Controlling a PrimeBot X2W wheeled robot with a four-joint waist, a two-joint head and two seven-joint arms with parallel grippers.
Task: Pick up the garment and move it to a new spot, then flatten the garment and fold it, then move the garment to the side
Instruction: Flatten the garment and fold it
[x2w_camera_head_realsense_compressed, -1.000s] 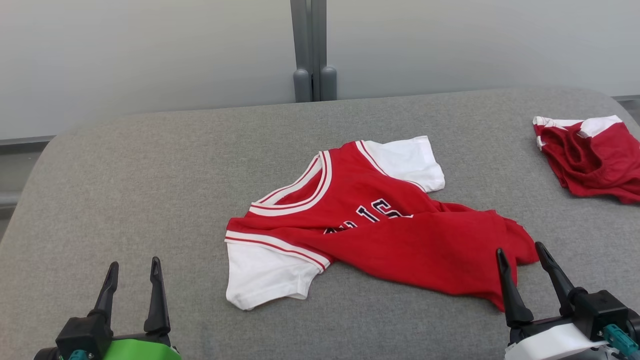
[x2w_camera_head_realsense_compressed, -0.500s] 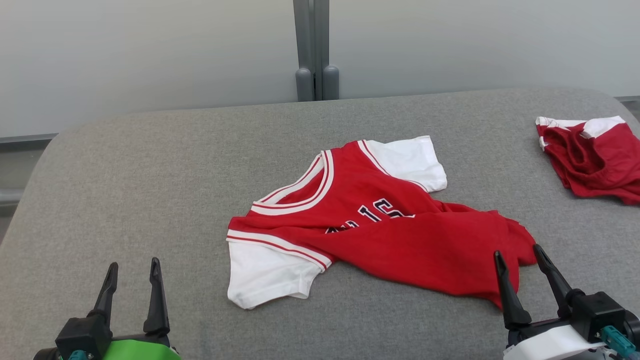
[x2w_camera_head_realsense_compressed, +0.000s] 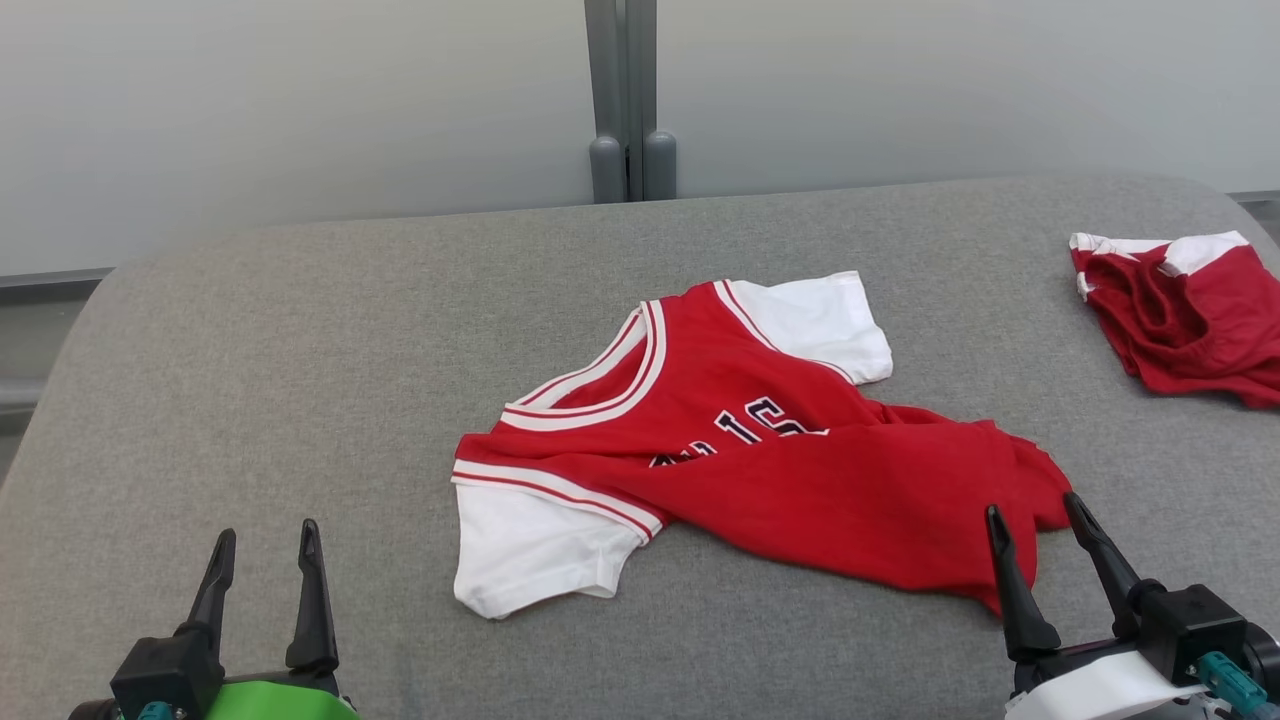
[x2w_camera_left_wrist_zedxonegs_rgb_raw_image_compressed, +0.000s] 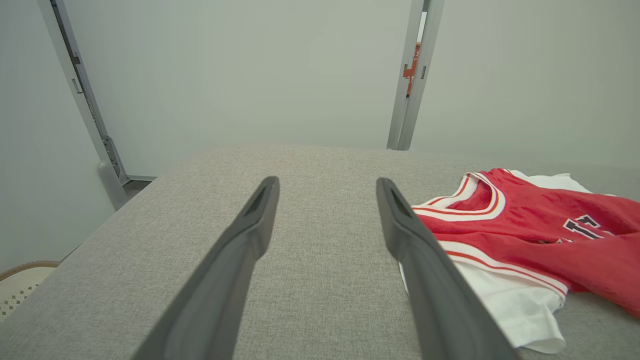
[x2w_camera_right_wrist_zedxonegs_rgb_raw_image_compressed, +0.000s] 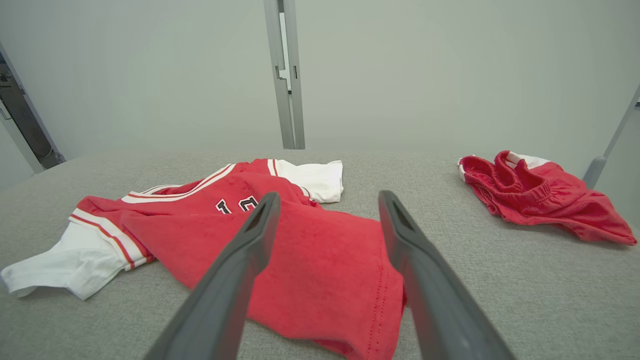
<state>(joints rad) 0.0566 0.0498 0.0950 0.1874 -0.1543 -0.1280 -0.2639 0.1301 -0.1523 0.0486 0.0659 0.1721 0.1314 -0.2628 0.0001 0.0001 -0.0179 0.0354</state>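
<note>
- Jersey (x2w_camera_head_realsense_compressed: 760, 450), red with white sleeves, rumpled at centre of grey table (x2w_camera_head_realsense_compressed: 300, 350).
- Right gripper (x2w_camera_head_realsense_compressed: 1031, 504), jaws apart, at its near hem.
- Left gripper (x2w_camera_head_realsense_compressed: 268, 528), jaws apart, front-left corner.
- Red shorts (x2w_camera_head_realsense_compressed: 1190, 320), right edge.

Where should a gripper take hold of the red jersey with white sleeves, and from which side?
Likely the hem corner of the red jersey with white sleeves, from the near right: that loose edge lies bunched on the grey padded table just before the open right gripper.

Crumpled red shorts (x2w_camera_head_realsense_compressed: 1190, 320) on grey padded surface (x2w_camera_head_realsense_compressed: 300, 350), far right; grey post (x2w_camera_head_realsense_compressed: 628, 100) behind.
</note>
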